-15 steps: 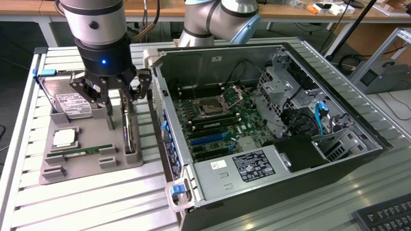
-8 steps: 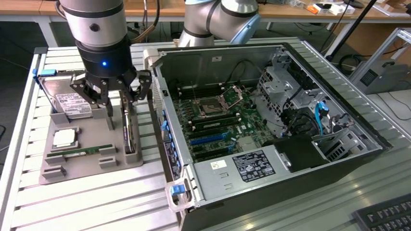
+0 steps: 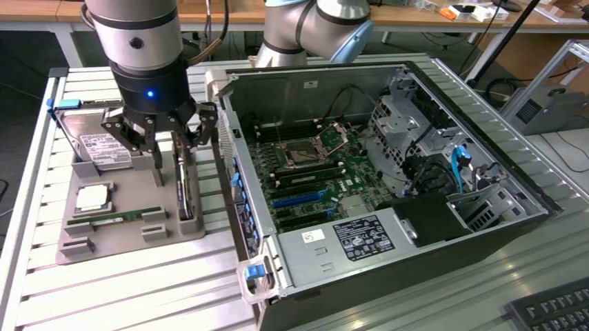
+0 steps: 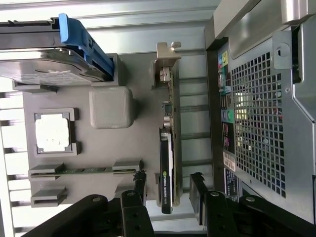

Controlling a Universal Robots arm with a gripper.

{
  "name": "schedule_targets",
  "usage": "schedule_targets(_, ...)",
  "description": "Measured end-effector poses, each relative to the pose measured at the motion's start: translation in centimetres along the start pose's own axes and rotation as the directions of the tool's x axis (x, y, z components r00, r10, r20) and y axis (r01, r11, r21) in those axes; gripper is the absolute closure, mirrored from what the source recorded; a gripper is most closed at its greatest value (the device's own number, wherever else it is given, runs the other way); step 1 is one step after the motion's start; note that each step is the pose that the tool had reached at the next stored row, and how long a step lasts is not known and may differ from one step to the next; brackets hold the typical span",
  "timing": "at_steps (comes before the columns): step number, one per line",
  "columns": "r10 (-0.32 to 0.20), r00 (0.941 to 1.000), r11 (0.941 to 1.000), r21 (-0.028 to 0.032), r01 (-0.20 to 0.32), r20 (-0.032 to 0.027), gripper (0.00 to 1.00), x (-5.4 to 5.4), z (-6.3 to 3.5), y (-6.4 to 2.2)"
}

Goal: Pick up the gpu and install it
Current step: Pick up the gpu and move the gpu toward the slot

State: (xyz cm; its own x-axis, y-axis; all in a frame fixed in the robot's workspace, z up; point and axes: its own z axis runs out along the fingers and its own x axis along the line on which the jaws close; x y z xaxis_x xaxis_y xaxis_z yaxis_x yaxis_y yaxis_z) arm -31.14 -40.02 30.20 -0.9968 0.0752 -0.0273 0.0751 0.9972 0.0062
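On the gpu point(image 4: 166, 148) edge I read a green Nvidia eye logo point(image 4: 163, 174), then white lettering that looks like QUADRO. The black label point(image 3: 361, 236) on the power supply point(image 3: 313, 261) carries print too fine for me to read. So do the drive label point(image 3: 99, 148) and the rear sticker point(image 4: 228, 161). A small white sticker point(image 3: 315, 235) shows digits, perhaps 45.

Thin gpu point(image 3: 187, 189) on edge in grey tray point(image 3: 129, 243) (silver bracket)
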Motion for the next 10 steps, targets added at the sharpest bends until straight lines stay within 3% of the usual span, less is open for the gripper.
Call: schedule_targets(10,0.0,1.0,1.0,0.0003,0.0,0.0,0.52,0.02,0.6,0.0)
